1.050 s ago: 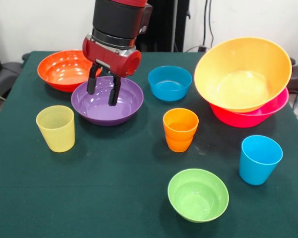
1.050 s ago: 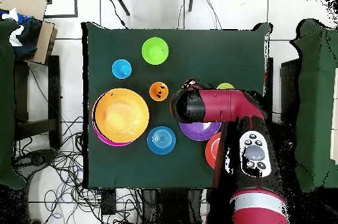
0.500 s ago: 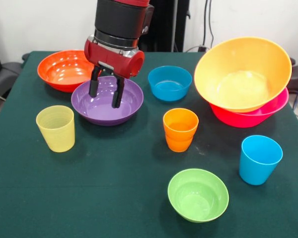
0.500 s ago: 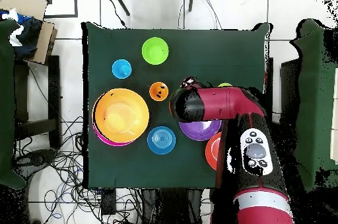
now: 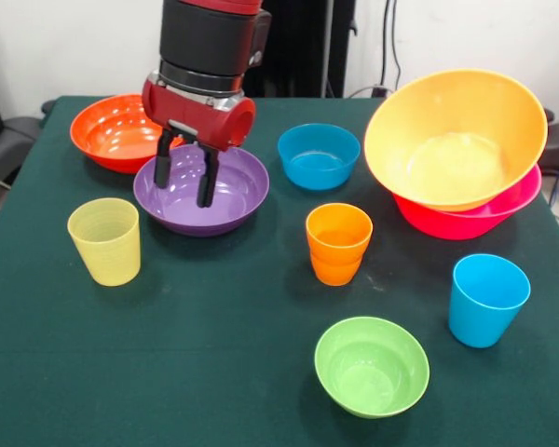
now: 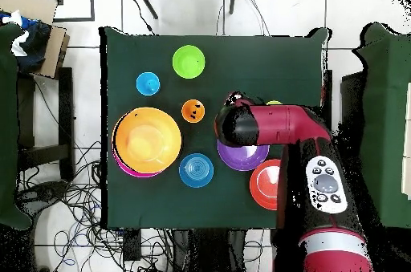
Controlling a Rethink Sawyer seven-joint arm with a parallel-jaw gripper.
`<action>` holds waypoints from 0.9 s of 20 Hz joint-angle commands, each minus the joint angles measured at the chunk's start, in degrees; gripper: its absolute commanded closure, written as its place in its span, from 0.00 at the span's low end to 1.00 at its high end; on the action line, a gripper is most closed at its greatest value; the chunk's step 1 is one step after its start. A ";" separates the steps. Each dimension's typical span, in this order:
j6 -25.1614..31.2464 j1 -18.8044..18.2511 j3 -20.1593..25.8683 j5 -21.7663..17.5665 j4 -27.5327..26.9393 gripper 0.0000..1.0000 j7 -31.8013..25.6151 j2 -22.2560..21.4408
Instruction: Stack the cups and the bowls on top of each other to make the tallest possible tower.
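The bench (image 5: pixel 168 372) has a dark green cloth on it, and I can read no words or labels on anything. The red and black robot arm (image 5: pixel 210 37) comes down over the left part of it. The big shiny orange plastic bowl (image 5: pixel 456 140) leans tilted inside the big hot pink plastic bowl (image 5: pixel 503 212) at the right, and these two make the tower so far. The round red-orange plastic bowl (image 5: pixel 116 130) sits at the back left, touching or just beside the round purple plastic bowl (image 5: pixel 224 200). The end effector (image 5: pixel 183 173) hangs over the left part of the purple bowl with its two dark fingers (image 5: pixel 206 179) apart, holding nothing. The small blue plastic bowl (image 5: pixel 319 155) sits just right of the purple one. The small lime green plastic bowl (image 5: pixel 372 365) is at the front. The pale yellow ribbed plastic cup (image 5: pixel 104 240) stands at the left, the sky blue plastic cup (image 5: pixel 487 299) at the right, and the orange plastic cup (image 5: pixel 338 243) in the middle, all upright.
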 commanded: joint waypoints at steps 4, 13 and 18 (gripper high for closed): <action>7.06 -2.44 7.51 -6.82 1.60 0.00 -19.32 0.67; 6.27 -3.31 8.05 -7.78 1.59 0.00 -19.12 1.31; 7.72 -6.17 10.14 -7.64 0.83 0.00 -22.93 1.52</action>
